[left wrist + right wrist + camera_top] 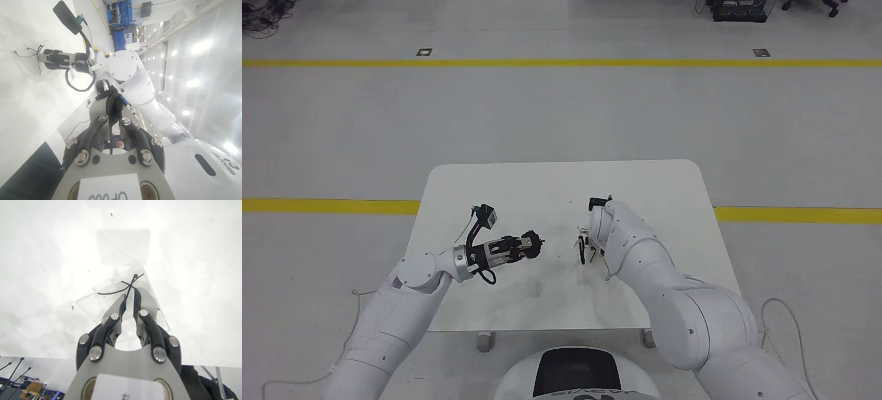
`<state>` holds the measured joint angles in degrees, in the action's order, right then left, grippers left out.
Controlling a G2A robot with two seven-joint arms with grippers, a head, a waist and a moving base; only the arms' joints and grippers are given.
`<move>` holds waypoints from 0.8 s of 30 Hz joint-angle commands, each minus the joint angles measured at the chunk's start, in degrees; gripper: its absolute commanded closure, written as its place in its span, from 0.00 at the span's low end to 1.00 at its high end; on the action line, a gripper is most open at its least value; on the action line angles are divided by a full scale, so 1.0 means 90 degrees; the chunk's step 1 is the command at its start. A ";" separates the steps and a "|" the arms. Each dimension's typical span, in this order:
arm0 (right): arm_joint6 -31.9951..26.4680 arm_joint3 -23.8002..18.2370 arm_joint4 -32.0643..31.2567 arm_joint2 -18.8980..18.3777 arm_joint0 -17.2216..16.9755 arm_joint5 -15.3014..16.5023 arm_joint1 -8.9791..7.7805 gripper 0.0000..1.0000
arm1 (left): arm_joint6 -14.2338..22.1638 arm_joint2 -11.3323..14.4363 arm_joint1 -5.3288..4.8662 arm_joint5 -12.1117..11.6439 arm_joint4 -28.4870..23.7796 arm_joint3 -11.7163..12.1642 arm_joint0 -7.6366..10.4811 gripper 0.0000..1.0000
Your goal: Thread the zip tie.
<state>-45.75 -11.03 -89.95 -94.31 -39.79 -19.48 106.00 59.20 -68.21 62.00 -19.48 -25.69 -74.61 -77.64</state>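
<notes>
**Q:** What surrounds the hands?

**A:** The white table [542,190] lies under both arms, with bare surface on every side of them and its edges well away. A clear plate [88,301] sits directly below the right gripper [130,292]. The plate's far corner lies just beyond the fingertips, and we judge that rim the only edge likely to catch a finger.

**Q:** What state are the hands in?

**A:** The right gripper's fingers [146,298] stand a narrow gap apart and clamp nothing. The left gripper [112,100] faces it from near by, fingers drawn together. Something dark sits at its tips – we cannot tell what.

**Q:** Where is the zip tie?

**A:** The zip tie [134,276] rests on the plate, its head just ahead of the right fingertips. One thin strand runs back between the two pads, and another crosses it off to one side. We cannot tell whether this is one tie or two.

**Q:** How will it handle?

**A:** We judge it light, springy and slick – it will flex and slide under a loose pinch. We would grip the strand close behind the tip, where it bends least, and steer it at the head.
</notes>
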 commanded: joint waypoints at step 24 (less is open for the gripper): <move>-0.0028 0.0168 0.0000 0.0089 0.0026 0.0000 -0.0015 0.82 | 0.0000 0.0000 0.0000 0.0000 0.0000 0.0000 0.0000 1.00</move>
<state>-45.96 -9.55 -89.95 -93.49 -39.56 -19.48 105.88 59.20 -68.21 62.00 -19.48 -25.69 -74.61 -77.64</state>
